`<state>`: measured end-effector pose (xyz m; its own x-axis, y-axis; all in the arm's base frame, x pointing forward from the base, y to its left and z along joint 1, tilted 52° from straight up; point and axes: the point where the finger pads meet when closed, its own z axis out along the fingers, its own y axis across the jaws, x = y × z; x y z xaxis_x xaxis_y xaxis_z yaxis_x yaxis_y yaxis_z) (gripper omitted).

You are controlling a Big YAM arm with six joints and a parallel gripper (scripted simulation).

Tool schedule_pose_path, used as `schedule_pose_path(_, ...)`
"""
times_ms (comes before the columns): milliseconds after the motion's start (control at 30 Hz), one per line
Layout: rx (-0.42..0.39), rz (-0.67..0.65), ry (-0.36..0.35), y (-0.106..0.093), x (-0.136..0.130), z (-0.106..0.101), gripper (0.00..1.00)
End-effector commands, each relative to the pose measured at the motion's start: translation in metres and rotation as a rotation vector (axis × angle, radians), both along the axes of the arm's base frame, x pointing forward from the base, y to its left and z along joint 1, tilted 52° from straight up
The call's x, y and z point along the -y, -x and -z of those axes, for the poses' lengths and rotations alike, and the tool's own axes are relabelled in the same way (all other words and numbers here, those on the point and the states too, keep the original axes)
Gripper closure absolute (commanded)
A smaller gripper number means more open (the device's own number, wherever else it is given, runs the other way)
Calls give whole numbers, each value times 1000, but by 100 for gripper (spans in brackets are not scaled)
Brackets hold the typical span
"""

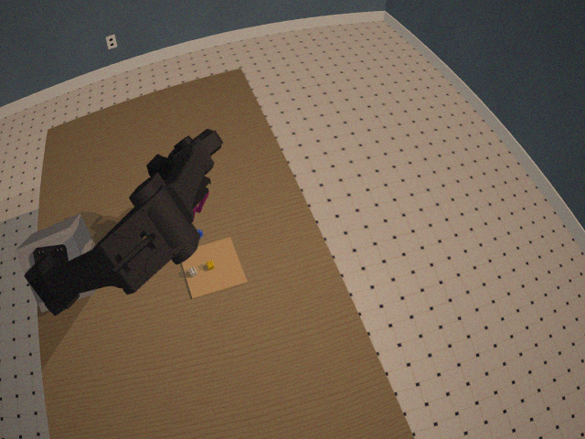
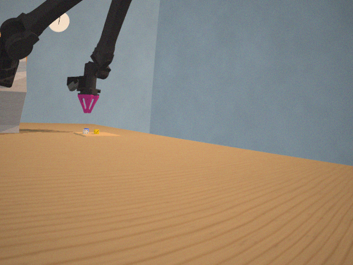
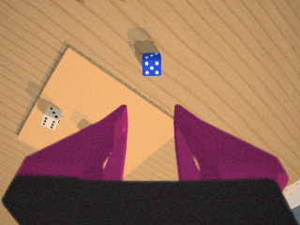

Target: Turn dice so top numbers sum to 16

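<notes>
Blue die lies off the mat, upper centre of wrist view, ahead of the gripper's raised, partly open, empty fingers. Reaching it probably needs forward travel, then descent.

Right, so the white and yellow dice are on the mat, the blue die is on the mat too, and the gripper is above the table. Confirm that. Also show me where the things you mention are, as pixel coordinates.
Not quite: the blue die [image 1: 200, 233] [image 3: 152, 65] lies off the mat [image 1: 221, 278] [image 3: 94, 84], on the bare table beside it, as the wrist view shows. The rest stands.
</notes>
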<state>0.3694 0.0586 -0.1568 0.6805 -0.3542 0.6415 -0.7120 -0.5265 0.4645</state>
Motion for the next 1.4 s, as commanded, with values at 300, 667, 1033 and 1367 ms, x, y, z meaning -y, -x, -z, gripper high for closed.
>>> schedule_pose_path(300,-18,-13,-1,-3,1,7,70)
schedule_pose_path(667,-29,-11,6,-1,19,17,70)
schedule_pose_path(1033,-27,-10,5,-6,30,26,70)
schedule_pose_path(1367,-29,-10,5,-7,41,34,70)
